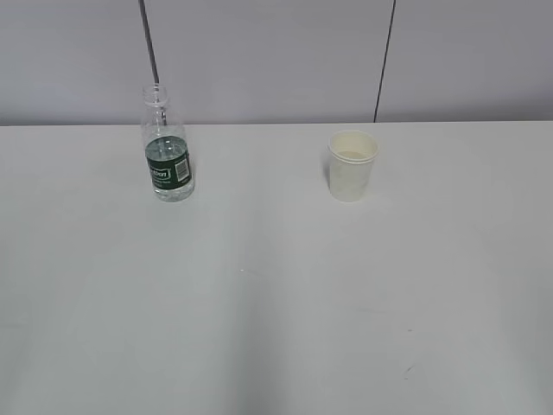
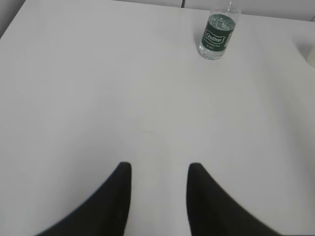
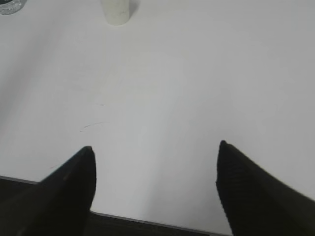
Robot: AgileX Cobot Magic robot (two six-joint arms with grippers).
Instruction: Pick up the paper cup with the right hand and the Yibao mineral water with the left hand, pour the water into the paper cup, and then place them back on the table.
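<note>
The Yibao water bottle (image 1: 167, 147), clear with a dark green label and no cap, stands upright at the back left of the white table (image 1: 276, 303). The cream paper cup (image 1: 352, 165) stands upright at the back, right of centre. Neither arm shows in the exterior view. In the left wrist view the left gripper (image 2: 158, 169) is open and empty, far in front of the bottle (image 2: 218, 33). In the right wrist view the right gripper (image 3: 155, 147) is wide open and empty over the table's near edge, with the cup (image 3: 115, 11) far ahead at the top left.
A grey wall with a dark vertical seam (image 1: 385, 60) runs behind the table. A second dark seam runs behind the bottle. The table's near edge (image 3: 147, 221) shows below the right gripper. A few tiny dark marks (image 1: 408, 372) dot the tabletop.
</note>
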